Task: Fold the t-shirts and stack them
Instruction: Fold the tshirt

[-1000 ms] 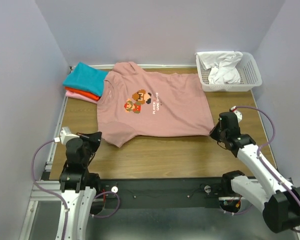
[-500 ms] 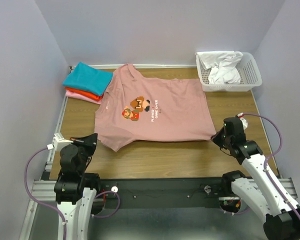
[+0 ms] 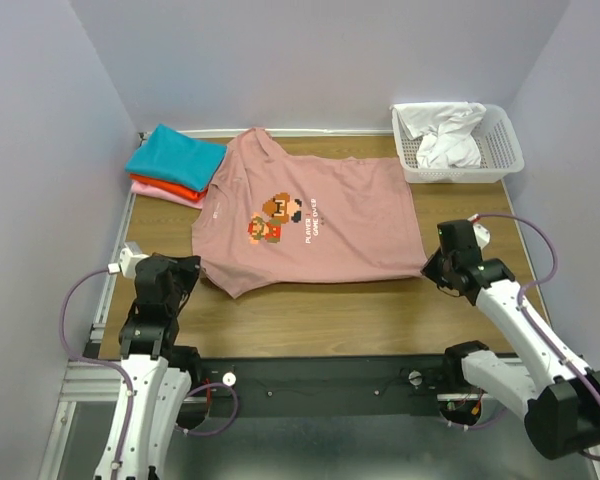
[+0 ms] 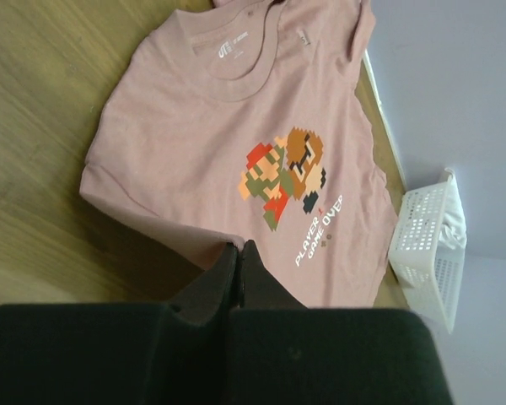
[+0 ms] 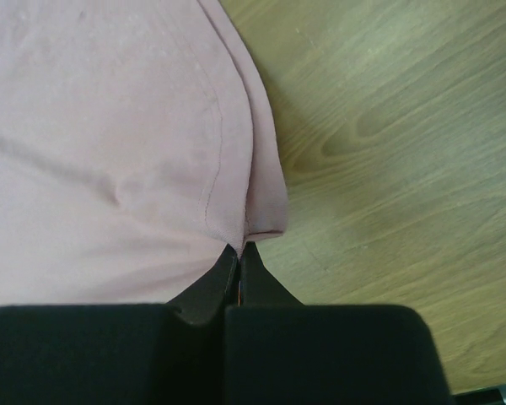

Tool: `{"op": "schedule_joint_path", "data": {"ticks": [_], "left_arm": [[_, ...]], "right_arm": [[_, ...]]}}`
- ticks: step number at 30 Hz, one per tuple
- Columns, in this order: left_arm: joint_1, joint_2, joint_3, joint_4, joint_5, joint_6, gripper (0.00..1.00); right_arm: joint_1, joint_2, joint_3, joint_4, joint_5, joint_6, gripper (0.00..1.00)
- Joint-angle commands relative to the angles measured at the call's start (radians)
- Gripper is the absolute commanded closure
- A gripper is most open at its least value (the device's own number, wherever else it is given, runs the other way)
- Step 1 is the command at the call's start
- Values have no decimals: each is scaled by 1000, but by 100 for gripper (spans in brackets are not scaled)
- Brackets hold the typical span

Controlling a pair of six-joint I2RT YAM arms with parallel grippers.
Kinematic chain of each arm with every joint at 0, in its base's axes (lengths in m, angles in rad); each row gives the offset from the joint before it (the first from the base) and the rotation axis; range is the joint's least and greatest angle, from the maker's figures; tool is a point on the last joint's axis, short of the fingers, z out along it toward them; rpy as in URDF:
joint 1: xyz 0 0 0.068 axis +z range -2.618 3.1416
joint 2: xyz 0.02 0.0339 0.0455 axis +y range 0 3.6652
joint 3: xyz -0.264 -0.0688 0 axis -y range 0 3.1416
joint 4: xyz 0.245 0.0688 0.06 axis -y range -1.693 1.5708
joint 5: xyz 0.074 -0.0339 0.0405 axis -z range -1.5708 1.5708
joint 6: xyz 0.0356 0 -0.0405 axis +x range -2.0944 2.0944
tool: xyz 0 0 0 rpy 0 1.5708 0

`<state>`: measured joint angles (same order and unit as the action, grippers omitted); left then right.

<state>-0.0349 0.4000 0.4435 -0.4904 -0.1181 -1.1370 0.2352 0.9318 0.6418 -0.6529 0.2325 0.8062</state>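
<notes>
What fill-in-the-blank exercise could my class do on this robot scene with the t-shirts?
1. The left hand and the right hand are each ____ on the near edge of the pink t-shirt.
2. The white chest text on that shirt ends in the word ____.
3. In the folded stack, the top shirt is ____.
4. The white mesh basket stands at the back ____ corner of the table.
Missing words: shut; OVER; teal; right.

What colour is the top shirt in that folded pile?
The top t-shirt is teal, clearest in the top external view.
</notes>
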Motion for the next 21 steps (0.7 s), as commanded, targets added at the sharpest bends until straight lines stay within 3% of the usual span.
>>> {"op": "schedule_joint_path", "data": {"ticks": [1, 21], "left_arm": [[0, 74, 24, 151, -34, 28, 100], [-11, 572, 225, 387, -11, 175, 100]], "right_arm": [[-5, 77, 76, -10, 76, -56, 100], [-5, 490, 378, 58, 122, -156, 100]]}}
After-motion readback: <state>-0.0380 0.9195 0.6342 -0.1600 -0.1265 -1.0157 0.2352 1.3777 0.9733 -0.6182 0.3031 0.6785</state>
